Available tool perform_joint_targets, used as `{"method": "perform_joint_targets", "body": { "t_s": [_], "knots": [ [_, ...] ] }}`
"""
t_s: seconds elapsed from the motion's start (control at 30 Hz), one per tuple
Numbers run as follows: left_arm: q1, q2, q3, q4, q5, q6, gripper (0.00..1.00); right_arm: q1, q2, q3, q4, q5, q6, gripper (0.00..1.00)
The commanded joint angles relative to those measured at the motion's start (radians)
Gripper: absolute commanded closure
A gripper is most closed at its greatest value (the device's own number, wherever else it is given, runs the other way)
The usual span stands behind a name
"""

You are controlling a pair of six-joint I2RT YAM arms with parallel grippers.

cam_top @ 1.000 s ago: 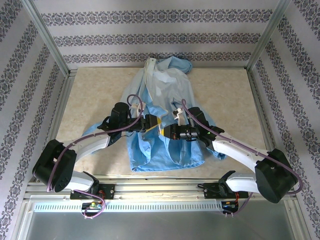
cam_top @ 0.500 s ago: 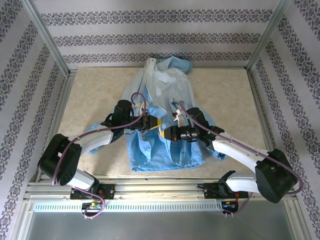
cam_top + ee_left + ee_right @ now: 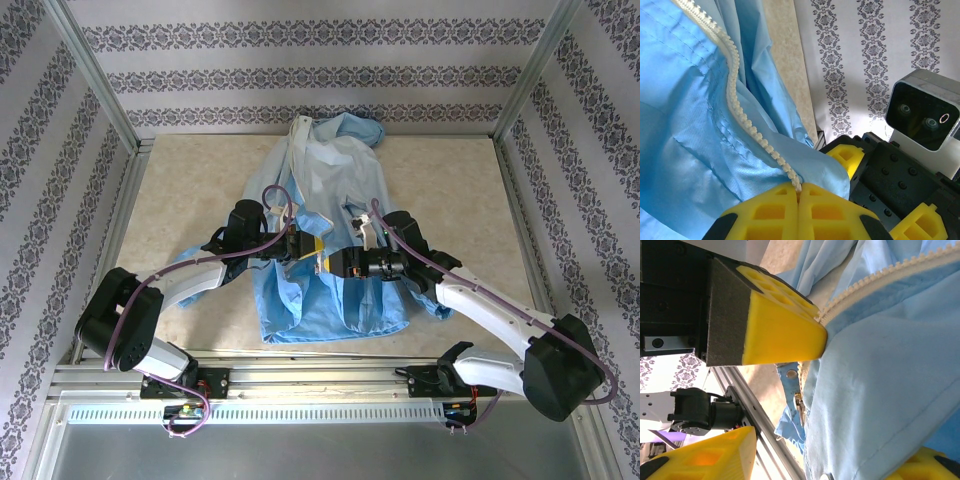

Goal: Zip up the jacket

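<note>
While left tool (image 3: 799, 189) clamps zipper (image 3: 747, 125), right tool (image 3: 815, 460) stands open.
Zipper curves off to the upper left from left tool, up the jacket (image 3: 330, 170).

Beige marbled table (image 3: 190, 180), light-blue jacket (image 3: 335, 180) spread on it
</note>
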State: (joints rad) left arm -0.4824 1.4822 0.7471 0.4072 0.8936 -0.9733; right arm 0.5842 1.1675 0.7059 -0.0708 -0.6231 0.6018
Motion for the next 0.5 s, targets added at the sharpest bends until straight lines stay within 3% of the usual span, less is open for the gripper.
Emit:
{"method": "perform_joint_targets", "body": {
  "t_s": [0.0,0.17,0.47],
  "knots": [
    [0.007,-0.005,0.009,0.055,-0.005,0.002,1.00,-0.007,-0.003,0.030,-0.011,-0.026,-0.014,0.51],
    [0.007,0.004,0.000,0.086,-0.007,-0.018,1.00,-0.007,0.004,0.040,-0.014,-0.024,-0.017,0.56],
    [0.007,0.003,-0.011,0.102,-0.005,-0.027,1.00,-0.005,0.056,0.050,-0.001,-0.041,-0.011,0.52]
  ]
}}
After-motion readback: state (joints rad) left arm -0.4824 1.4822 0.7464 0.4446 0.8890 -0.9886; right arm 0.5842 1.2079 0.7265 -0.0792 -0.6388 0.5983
